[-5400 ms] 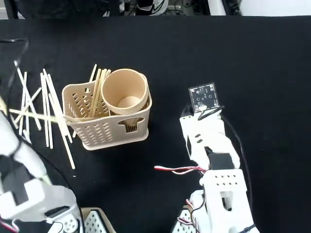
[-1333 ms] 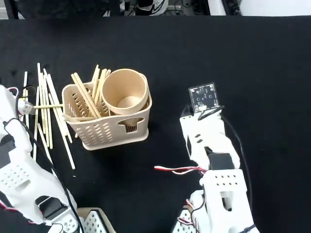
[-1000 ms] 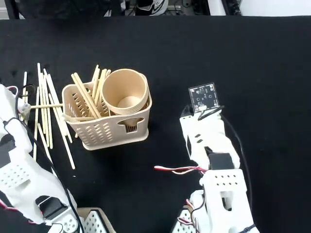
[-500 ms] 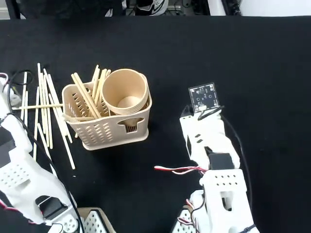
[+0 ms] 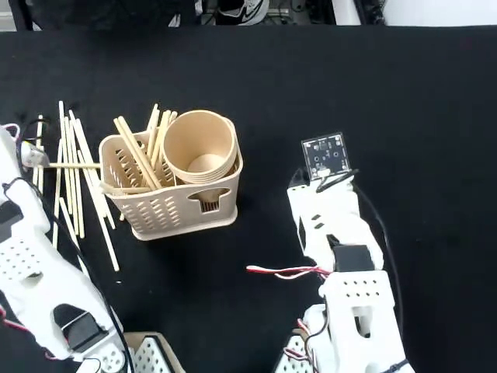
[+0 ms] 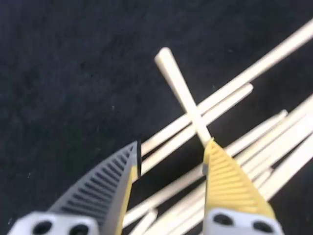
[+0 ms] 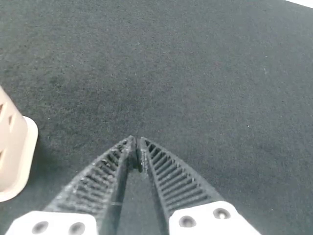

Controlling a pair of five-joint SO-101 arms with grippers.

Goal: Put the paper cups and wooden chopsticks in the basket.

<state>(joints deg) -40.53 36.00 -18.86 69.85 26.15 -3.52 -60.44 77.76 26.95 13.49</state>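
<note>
L gripper (image 6: pixel 173 147) open, low over the loose chopsticks (image 5: pixel 71 167) on the black table (image 5: pixel 349 85), just left of the basket (image 5: pixel 175 210). One crosswise chopstick (image 6: pixel 181 93) lies across the pile and touches the yellow fingertip (image 6: pixel 215 156). The grey finger (image 6: pixel 122 166) is apart from it, nothing clamped. Stacked paper cups (image 5: pixel 199 148) sit upright in the basket's right compartment, chopstick bundle (image 5: pixel 138 151) leaning in the left one. R gripper (image 7: pixel 135 146) closed on nothing, tips together, over bare table near a basket corner. R arm (image 5: pixel 342 241) is right of the basket, apart from it.
</note>
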